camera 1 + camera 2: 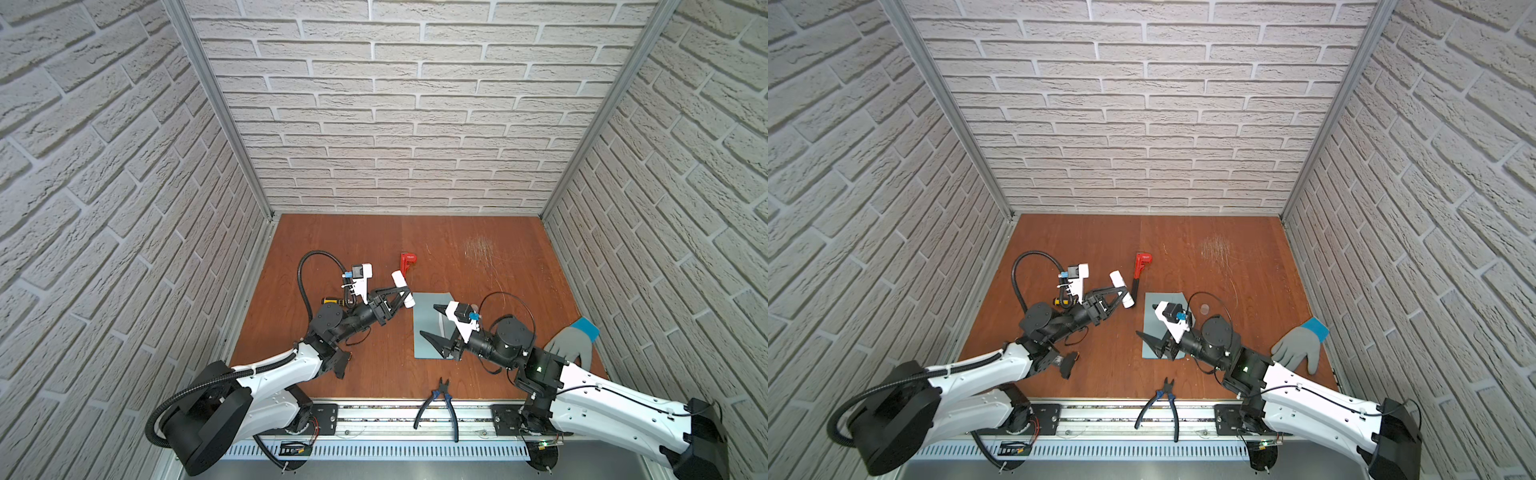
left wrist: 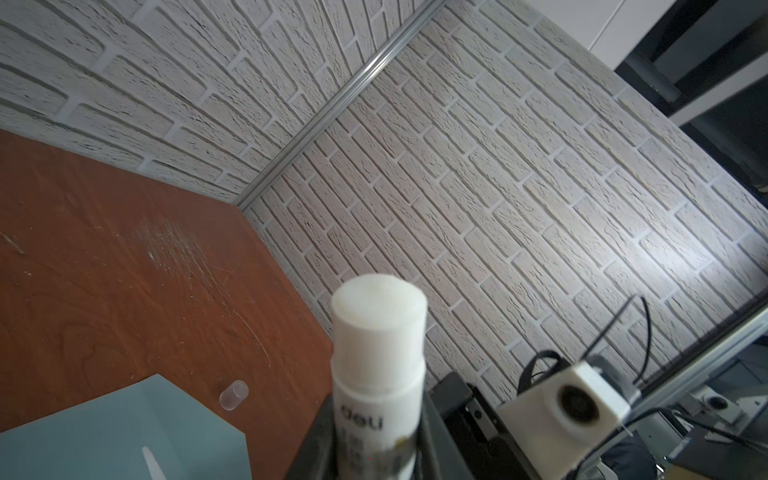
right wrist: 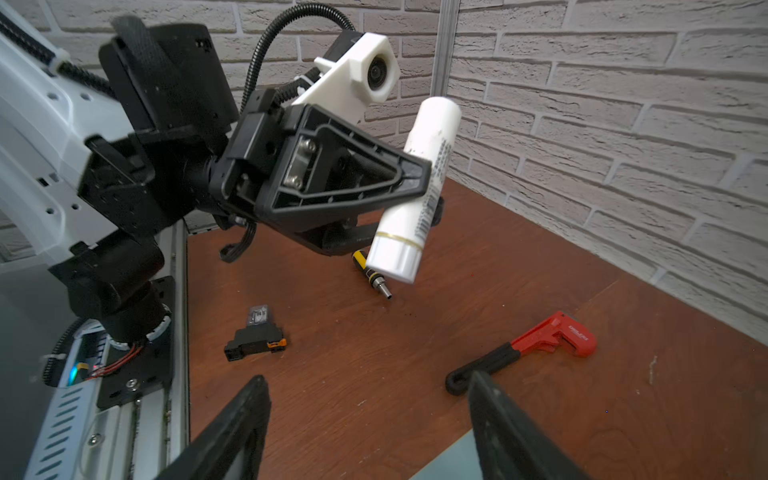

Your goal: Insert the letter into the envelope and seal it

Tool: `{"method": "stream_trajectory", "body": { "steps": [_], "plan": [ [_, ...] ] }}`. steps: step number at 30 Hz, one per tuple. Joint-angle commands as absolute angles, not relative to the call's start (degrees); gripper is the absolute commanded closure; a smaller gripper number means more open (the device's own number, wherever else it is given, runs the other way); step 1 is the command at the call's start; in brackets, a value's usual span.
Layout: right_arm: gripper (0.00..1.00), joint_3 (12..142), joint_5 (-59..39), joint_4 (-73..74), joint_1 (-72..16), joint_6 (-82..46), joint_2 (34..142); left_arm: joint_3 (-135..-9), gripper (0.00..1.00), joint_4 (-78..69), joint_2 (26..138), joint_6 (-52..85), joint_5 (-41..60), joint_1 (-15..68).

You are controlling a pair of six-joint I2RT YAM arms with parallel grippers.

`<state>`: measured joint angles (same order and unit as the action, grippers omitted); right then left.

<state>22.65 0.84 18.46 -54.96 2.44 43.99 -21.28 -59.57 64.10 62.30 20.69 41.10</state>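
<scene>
**Glue stick [image 2: 380, 332] bared, envelope [image 1: 426, 303] lying flat**

Glue stick loomed closest to our left wrist camera, its white glue end exposed. Our left gripper [image 1: 404, 291] had its fingers clamped around the barrel and held it tilted in the air, clear of the tabletop [image 1: 478, 257]. A small clear cap [image 2: 234, 395] lay on the wood near the envelope.

We found the envelope flat on the tabletop near the middle, directly under our right gripper [image 1: 427, 320], whose fingers stood spread wide with nothing between them. We could not see the letter. We judged it was probably already inside, and that gluing the flap was the step in hand. We could not tell whether the flap lay open or folded.

We expected the envelope to be light, thin and limp, quick to slide on the smooth wood and easy to crease. We thought it best to pin the body down with a fingertip away from the flap while the stick passed over it. For folding, we would pinch only the flap's point. The stick itself looked rigid, and a grip at mid-barrel seemed sound.

Farther out lay a red pipe wrench [image 1: 408, 258] beyond the stick, a yellow-and-black driver [image 3: 368, 272] and a black relay [image 3: 255, 347] on our left. Pliers [image 1: 443, 390] sat at the front edge and a grey glove [image 1: 569, 343] at the far right.
</scene>
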Motion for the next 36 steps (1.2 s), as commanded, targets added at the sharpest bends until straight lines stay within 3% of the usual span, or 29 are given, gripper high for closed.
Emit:
{"method": "stream_trajectory", "body": {
  "steps": [1,11,24,30,36],
  "plan": [
    [0.25,21.94,12.46,29.68,-57.97,9.51,45.84,-25.08,1.0,-51.51,61.64,63.2,17.7,41.04],
    [0.29,21.46,20.56,54.88,-61.02,15.92,61.79,-26.02,1.0,-53.81,63.76,68.9,15.38,42.07],
    [0.4,22.58,23.79,72.04,-61.09,17.46,73.7,-27.42,1.0,-56.87,67.13,70.35,15.8,44.38],
    [0.5,23.18,27.08,75.56,-61.09,17.9,76.53,-26.53,1.0,-60.3,68.79,71.65,16.07,44.73],
    [0.53,24.49,30.5,77.88,-61.01,19.29,79.63,-27.08,1.0,-62.14,70.2,72.16,17.51,45.57]
  ]
}}
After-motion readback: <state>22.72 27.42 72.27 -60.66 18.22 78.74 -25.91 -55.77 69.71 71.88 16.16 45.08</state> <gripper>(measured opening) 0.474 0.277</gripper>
